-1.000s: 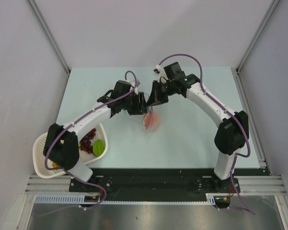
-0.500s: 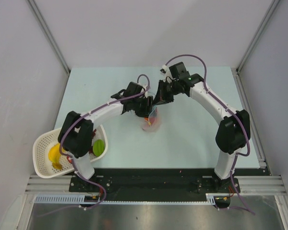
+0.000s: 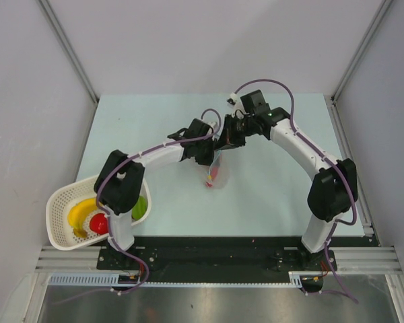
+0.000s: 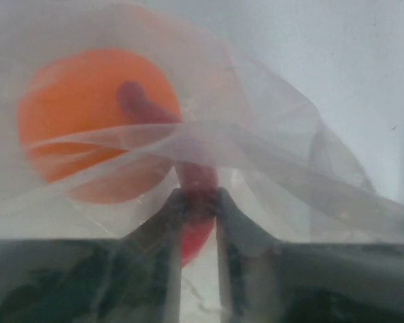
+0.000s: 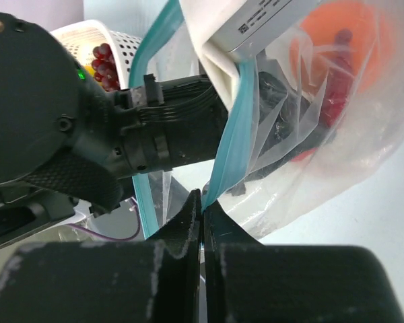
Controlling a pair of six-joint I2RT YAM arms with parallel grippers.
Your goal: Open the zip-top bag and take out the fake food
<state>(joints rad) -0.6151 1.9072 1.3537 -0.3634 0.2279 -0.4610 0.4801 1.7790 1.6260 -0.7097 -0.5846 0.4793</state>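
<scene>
The right gripper (image 5: 202,204) pinches the teal zip strip (image 5: 234,134) of the zip-top bag (image 5: 350,161) at its fingertips. The left gripper (image 4: 199,202), inside the bag, pinches a red toy piece (image 4: 192,168). The orange ball (image 4: 81,114) lies just beyond its fingers.

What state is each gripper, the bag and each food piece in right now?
zip-top bag: open
right gripper: shut on the zip strip
left gripper: inside the bag, shut on long red piece
orange ball: inside the bag
white basket: holding other pieces
</scene>
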